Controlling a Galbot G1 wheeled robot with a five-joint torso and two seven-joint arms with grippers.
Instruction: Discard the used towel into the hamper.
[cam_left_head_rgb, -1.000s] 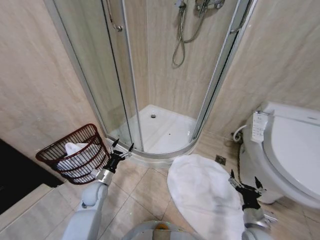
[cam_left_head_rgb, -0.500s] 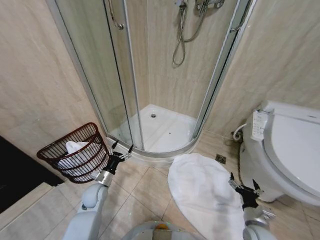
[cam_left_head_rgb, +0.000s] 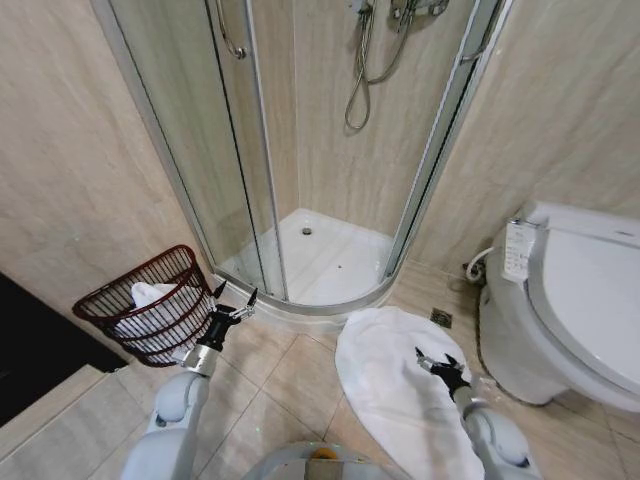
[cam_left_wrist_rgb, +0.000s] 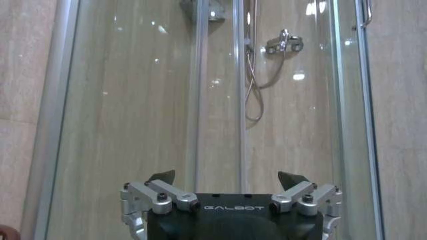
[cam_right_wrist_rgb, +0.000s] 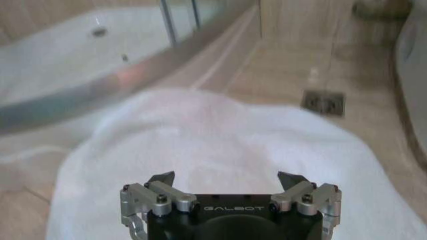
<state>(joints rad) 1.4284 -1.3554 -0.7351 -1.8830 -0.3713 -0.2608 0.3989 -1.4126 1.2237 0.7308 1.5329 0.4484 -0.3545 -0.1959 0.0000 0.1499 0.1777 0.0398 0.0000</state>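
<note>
both grippers spread, empty | right gripper (cam_left_head_rgb: 437, 362) over towel (cam_left_head_rgb: 395, 385) | left gripper (cam_left_head_rgb: 232, 304) beside hamper (cam_left_head_rgb: 150, 305)

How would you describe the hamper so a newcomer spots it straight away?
Start at the glass shower enclosure and look down its left edge to the floor by the tiled wall. There sits the hamper, a small round dark reddish-brown openwork basket holding white cloth, unlike the flat white towel nearer the toilet.

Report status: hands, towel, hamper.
Left hand open, empty, beside the dark reddish-brown wire hamper, which already holds white cloth. Right hand open above the white towel spread on the floor tiles. Towel not gripped. Nothing in the way.
</note>
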